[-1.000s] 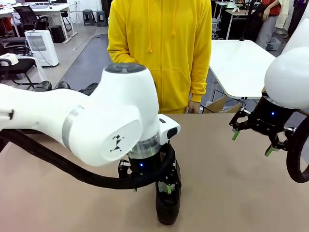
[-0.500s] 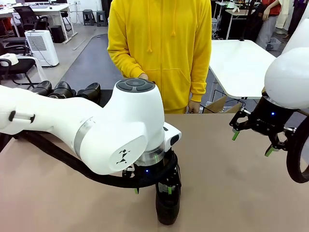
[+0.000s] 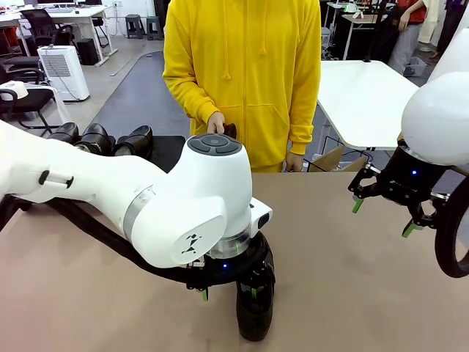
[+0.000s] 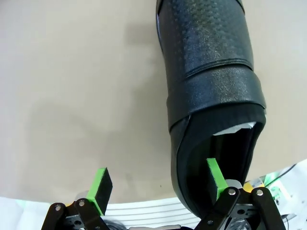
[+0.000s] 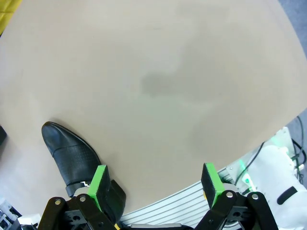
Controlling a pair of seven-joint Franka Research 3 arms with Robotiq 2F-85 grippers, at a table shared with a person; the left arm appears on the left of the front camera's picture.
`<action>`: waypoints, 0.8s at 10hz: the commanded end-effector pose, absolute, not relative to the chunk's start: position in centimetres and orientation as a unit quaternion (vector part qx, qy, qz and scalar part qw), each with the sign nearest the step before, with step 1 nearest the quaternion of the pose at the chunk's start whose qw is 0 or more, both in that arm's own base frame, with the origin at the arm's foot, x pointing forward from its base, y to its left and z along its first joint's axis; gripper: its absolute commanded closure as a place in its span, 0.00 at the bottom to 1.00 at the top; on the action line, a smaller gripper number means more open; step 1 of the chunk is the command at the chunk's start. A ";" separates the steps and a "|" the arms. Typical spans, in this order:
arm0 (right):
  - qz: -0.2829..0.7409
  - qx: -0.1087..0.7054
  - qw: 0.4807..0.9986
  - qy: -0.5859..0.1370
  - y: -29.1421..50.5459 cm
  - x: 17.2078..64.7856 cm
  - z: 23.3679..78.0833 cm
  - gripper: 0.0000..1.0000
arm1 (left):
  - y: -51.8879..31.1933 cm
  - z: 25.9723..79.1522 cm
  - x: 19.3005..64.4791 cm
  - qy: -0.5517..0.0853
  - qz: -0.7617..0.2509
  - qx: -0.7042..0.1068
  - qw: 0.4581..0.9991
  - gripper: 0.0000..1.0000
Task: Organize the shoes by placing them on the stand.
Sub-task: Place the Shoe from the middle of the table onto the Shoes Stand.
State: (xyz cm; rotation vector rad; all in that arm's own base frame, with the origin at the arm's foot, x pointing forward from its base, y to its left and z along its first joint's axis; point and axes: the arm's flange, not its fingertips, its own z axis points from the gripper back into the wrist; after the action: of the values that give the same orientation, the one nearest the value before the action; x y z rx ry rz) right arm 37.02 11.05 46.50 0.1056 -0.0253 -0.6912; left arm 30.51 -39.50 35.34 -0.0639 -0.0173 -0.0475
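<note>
Left claw [image 4: 156, 184]: spread wide, one pad inside the black shoe [image 4: 211, 86] on the worktop [image 4: 72, 86], nothing pinched.
Right claw [image 3: 381, 218]: spread, empty, hovering above worktop.

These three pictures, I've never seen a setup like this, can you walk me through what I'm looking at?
Two white robot arms share a tan table with a person in a yellow hoodie. The front view looks across the table at that person. The other two come from cameras on each arm's wrist, looking along its green-padded fingers. The left gripper is open, one finger inside the heel opening of a black shoe lying on the table, not yet clamped. The right gripper hangs open, holding nothing. More shoes sit on a black stand at the far left.
</note>
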 end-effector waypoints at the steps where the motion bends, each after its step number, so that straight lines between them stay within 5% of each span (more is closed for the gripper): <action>1: -0.334 0.052 0.941 -0.017 11.0 36.8 46.5 0.00 | -40.5 35.0 31.2 -0.006 -0.014 -0.019 1.000 0.00; 2: -0.334 0.052 0.941 -0.017 11.0 36.8 46.5 0.00 | -40.7 34.6 31.4 0.004 -0.024 -0.024 0.999 0.00; 3: -0.334 0.052 0.941 -0.017 11.0 36.8 46.5 0.00 | -40.7 34.3 31.5 0.009 -0.028 -0.026 0.999 0.14; 7: -0.334 0.052 0.941 -0.017 11.0 36.8 46.5 0.00 | -41.0 33.9 31.7 0.014 -0.035 -0.023 0.999 0.92; 8: -0.334 0.052 0.941 -0.017 11.0 36.8 46.5 0.00 | -41.0 33.9 31.8 0.016 -0.035 -0.023 0.999 1.00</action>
State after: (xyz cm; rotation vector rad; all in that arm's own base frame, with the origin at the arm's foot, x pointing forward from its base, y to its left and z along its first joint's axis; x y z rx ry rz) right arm 37.02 11.05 46.50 0.1055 -0.0253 -0.6912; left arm 31.41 -40.89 33.56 -0.0623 0.0363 -0.0547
